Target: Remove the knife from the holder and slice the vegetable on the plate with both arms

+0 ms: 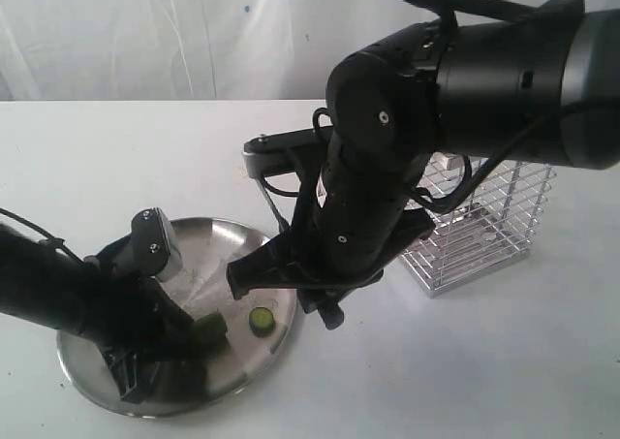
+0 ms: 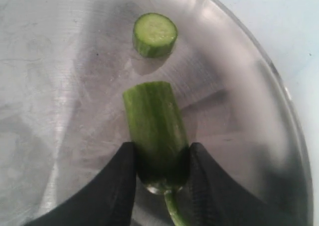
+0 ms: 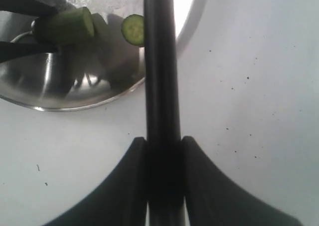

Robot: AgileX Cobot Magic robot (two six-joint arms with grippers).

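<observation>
The green vegetable [image 2: 154, 121] lies on the steel plate [image 2: 60, 86], its stem end pinched between the fingers of my left gripper [image 2: 160, 158], which is shut on it. One cut round slice [image 2: 155, 34] rests just beyond its cut end. In the exterior view the vegetable [image 1: 208, 330] and slice [image 1: 261, 320] sit at the plate's [image 1: 218, 234] right side. My right gripper [image 3: 163, 151] is shut on the black knife [image 3: 160, 61], which reaches over the plate rim [image 3: 75, 104] beside the slice [image 3: 131, 29]. The knife [image 1: 250, 270] hangs above the slice.
The chrome wire holder [image 1: 484, 221] stands on the white table to the right, behind the right arm. The right arm's bulky black body [image 1: 387, 168] fills the middle of the exterior view. White cloth hangs at the back.
</observation>
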